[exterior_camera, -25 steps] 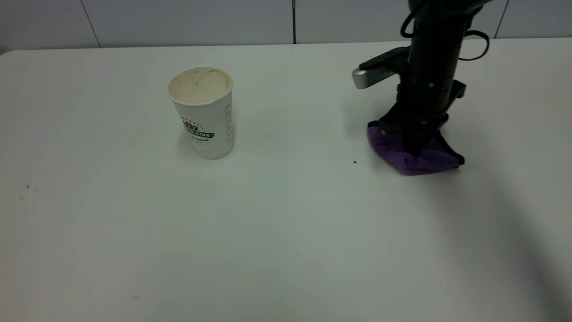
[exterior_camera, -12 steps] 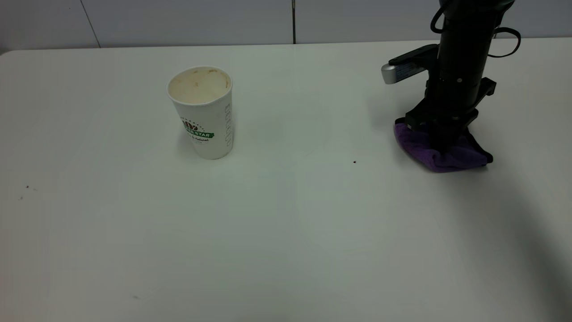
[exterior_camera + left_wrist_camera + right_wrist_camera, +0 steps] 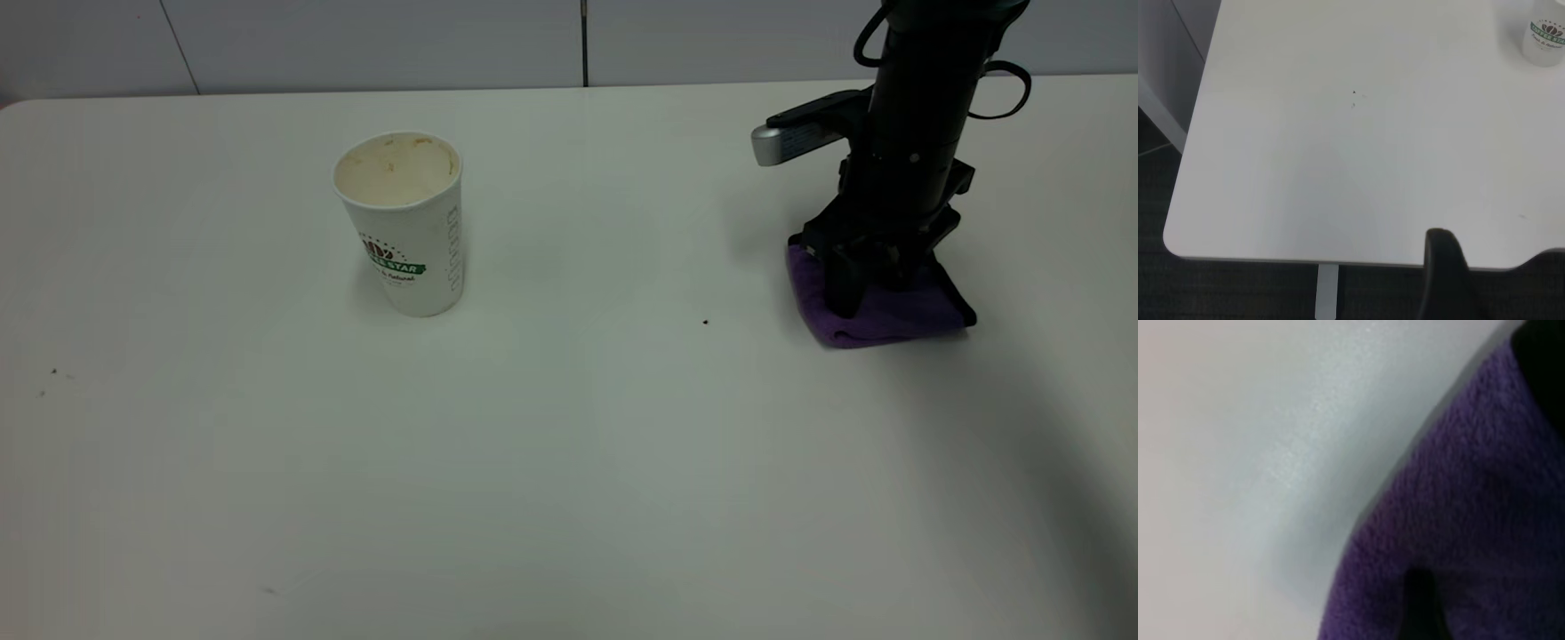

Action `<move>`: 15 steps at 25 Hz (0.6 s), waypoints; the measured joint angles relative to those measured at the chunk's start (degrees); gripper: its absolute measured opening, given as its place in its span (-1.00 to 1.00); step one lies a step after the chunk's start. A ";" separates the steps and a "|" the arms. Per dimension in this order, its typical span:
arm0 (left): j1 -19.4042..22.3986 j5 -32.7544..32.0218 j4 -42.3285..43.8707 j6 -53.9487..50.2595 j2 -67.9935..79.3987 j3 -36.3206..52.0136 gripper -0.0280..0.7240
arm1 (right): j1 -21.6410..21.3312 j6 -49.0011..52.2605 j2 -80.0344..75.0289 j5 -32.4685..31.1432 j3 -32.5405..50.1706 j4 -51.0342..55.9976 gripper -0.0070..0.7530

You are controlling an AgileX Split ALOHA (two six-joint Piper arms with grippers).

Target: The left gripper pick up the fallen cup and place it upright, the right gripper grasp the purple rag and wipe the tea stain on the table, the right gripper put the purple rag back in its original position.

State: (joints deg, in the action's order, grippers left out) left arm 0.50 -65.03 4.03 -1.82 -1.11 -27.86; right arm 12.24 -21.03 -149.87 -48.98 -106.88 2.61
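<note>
Exterior view, cup (image 3: 402,222): upright on the table (image 3: 569,462), left of centre, mouth up, cream-stained inside
Exterior view, rag (image 3: 876,307): purple, lying flat on the table at the right side, well apart from the cup
Exterior view, right gripper (image 3: 876,280): pointing straight down onto the rag, fingers spread apart and resting on the cloth; appears to have let go
Exterior view, tea stain: none visible on the tabletop; only a tiny dark speck (image 3: 706,322) between cup and rag
Left wrist view, left gripper: only a dark part shows at the picture's edge, back over the table's near corner; cannot tell how its fingers stand
Left wrist view, cup (image 3: 1546,39): far off, standing
Right wrist view, rag (image 3: 1458,540): fills the right side of the picture, touching the table (image 3: 1258,453)
Progress, judged: cup righted, wiping apparently done, rag set down; only the right arm's withdrawal seems left
</note>
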 joint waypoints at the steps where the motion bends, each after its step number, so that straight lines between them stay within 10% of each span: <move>1: 0.00 0.00 0.00 0.00 0.00 0.00 0.29 | 0.00 -0.12 0.48 -0.25 0.05 0.01 0.56; 15: 0.00 0.00 0.00 -0.06 0.00 0.00 0.29 | 0.05 -0.16 22.37 -13.34 0.05 0.95 0.53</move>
State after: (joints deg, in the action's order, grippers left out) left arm 0.50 -65.03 4.03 -1.87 -1.11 -27.86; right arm 12.29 -21.18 -127.50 -62.32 -106.83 3.56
